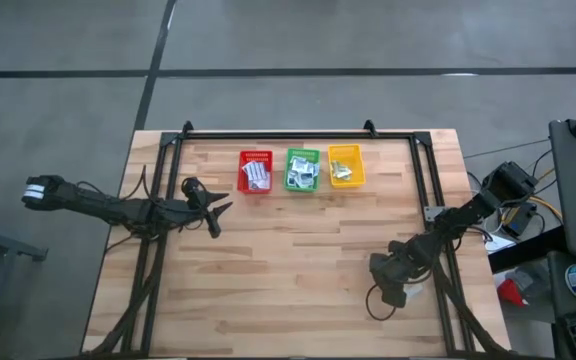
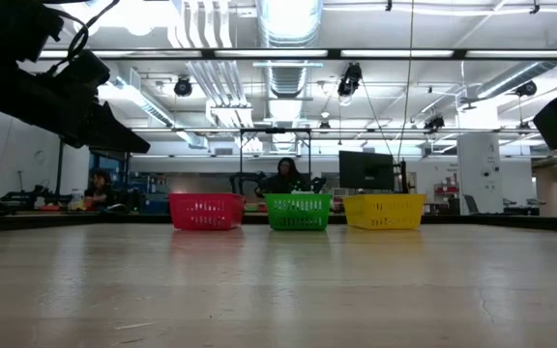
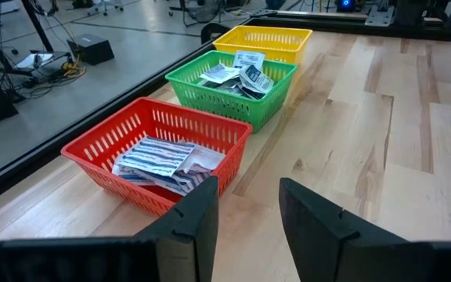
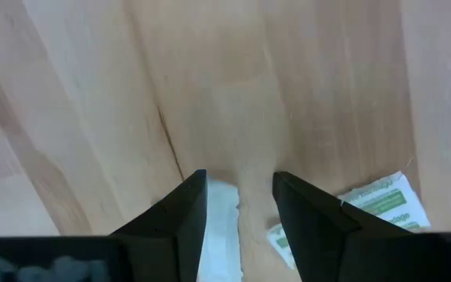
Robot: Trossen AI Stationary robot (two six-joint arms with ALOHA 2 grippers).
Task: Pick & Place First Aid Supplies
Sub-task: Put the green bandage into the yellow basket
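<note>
Wooden table (image 1: pixel 298 260) under us carries red basket (image 1: pixel 255 171), green basket (image 1: pixel 302 169) and yellow basket (image 1: pixel 345 165) at upper centre, each holding first aid packets (image 3: pixel 163 160); our left gripper (image 1: pixel 218 213) hovers released at centre left, our right gripper (image 4: pixel 239 205) lower right, fingers parted, over a green-striped packet (image 4: pixel 378 200)

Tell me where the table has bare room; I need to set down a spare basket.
The table shows bare wood across its middle, between the left gripper and right gripper, and along its front. It is crowded at the back, where the red basket, green basket and yellow basket stand together, and under the right gripper, where packets lie.
</note>
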